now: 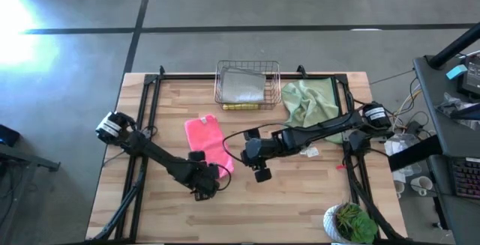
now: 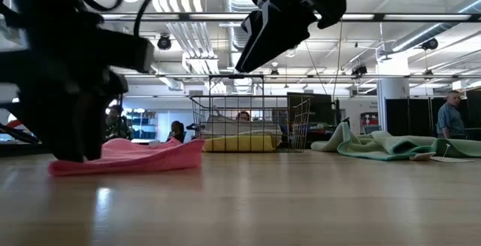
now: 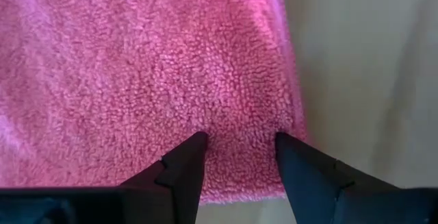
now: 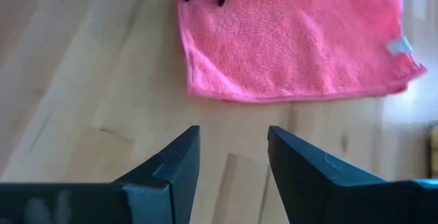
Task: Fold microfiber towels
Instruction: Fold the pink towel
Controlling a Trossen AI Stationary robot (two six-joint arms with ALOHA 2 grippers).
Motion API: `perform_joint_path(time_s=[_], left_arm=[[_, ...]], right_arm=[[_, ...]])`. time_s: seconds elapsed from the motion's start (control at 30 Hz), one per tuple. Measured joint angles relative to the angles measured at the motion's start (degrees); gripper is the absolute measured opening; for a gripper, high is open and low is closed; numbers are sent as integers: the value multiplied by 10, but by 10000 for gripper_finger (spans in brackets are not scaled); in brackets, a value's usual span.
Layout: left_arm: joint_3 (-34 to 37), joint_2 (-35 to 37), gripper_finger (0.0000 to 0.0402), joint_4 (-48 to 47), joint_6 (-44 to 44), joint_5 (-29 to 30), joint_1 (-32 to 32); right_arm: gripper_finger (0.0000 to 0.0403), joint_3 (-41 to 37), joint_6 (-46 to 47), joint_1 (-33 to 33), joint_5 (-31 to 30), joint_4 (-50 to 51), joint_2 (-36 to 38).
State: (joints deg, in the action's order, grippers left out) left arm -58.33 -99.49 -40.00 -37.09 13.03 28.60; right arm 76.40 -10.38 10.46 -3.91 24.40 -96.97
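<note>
Pink towel (image 1: 207, 141) folded into a long strip, flat on the wooden desk (image 1: 300, 200), in front of the wire basket (image 1: 247, 85) with grey and yellow cloths inside. Left gripper (image 3: 239, 142) down at the near end of the pink towel, jaws open with both tips pressed on the cloth, nothing pinched. Right gripper (image 4: 233, 138) up off the desk just beside the pink towel, jaws open and empty; green towels (image 1: 309, 101) bunched up next to the basket.
</note>
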Motion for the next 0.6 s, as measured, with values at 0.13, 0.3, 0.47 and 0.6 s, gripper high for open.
perform_joint_path(time_s=[0.13, 0.3, 0.47, 0.6], left_arm=[[-11, 38, 164, 4, -1, -5, 11], [-4, 56, 164, -4, -30, -5, 32], [-2, 45, 164, -1, -30, -8, 48], [0, 27, 164, -1, -21, -7, 49]], right_arm=[[164, 0, -28, 0, 14, -24, -5], [164, 2, -49, 0, 45, -53, -30], [164, 15, -75, 0, 46, -75, -61], [164, 33, -92, -1, 46, -77, -95]])
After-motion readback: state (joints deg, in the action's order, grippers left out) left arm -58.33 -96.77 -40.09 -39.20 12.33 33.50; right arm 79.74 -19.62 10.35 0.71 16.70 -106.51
